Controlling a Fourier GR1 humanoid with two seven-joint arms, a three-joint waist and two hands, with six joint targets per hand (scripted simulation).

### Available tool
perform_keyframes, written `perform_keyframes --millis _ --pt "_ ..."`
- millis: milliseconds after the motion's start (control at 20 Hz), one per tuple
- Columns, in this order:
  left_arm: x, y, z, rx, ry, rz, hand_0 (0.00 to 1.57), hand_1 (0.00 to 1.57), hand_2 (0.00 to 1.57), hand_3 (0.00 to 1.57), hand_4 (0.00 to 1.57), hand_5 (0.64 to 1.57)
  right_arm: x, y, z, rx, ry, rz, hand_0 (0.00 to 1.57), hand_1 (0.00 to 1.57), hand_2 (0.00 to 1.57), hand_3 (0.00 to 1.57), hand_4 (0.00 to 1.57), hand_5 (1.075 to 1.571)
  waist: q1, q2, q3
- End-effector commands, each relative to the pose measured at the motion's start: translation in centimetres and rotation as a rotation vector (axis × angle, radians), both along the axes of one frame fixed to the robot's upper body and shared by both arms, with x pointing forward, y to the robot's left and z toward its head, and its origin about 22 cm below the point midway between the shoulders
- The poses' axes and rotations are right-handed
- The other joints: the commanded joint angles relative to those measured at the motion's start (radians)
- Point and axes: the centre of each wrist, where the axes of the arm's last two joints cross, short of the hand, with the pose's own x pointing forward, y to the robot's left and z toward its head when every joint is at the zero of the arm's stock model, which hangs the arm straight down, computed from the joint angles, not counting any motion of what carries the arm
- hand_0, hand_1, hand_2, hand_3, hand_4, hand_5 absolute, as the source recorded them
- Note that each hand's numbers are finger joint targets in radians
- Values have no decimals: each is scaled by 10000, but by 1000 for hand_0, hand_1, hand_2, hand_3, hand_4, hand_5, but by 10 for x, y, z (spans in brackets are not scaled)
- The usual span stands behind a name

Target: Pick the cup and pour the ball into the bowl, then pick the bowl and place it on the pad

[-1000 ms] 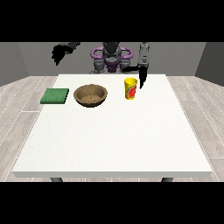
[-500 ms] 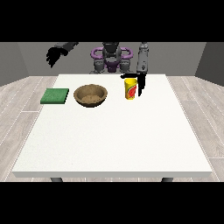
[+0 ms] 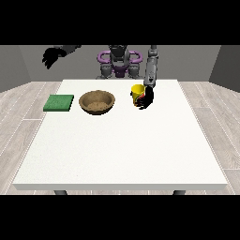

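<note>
A yellow cup [image 3: 136,92] with a red mark stands upright on the white table [image 3: 122,145], right of the middle at the back. The hand at the view's right [image 3: 147,99] is down beside the cup, its fingers curled against the cup's right side. A brown wooden bowl [image 3: 97,101] sits left of the cup. Further left lies a flat green pad [image 3: 59,102]. The hand at the view's left [image 3: 50,56] is raised high above the table's back left corner, away from everything. The ball is hidden from me.
The robot's torso [image 3: 119,62] stands behind the table's far edge. The table's front half holds nothing. Grey floor boards surround the table on both sides.
The hand at the view's right has come down and forward to the cup's right side. The hand at the view's left has swung further left and up.
</note>
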Motion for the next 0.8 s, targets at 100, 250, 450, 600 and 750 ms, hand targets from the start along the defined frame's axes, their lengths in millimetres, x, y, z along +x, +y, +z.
perform_keyframes --millis 100,250,450,600,750 --pt "6 -7 -7 791 210 897 1284 1284 1571 1571 1381 1449 -2 -28 26 -123 -254 350 0 0 0 166 637 1566 -424 171 -18" --pt "18 -3 10 1686 273 797 1285 1285 1571 1571 1408 1413 2 -55 23 131 166 -202 0 0 0 182 634 1566 48 -446 -11" --pt "14 -60 8 3317 997 282 1289 1289 1571 1571 1411 1446 -9 -75 -27 218 1878 -603 0 0 0 327 639 1565 515 -1977 9" --pt "37 -78 36 5440 282 687 1313 1313 1571 1571 1399 1502 -3 -64 -37 203 1974 -614 0 0 0 302 638 1564 340 -2040 43" --pt "37 -59 26 8555 284 764 1362 1362 1571 1571 1448 1533 3 -57 -36 279 2170 -419 0 0 0 174 643 1562 291 -2224 80"
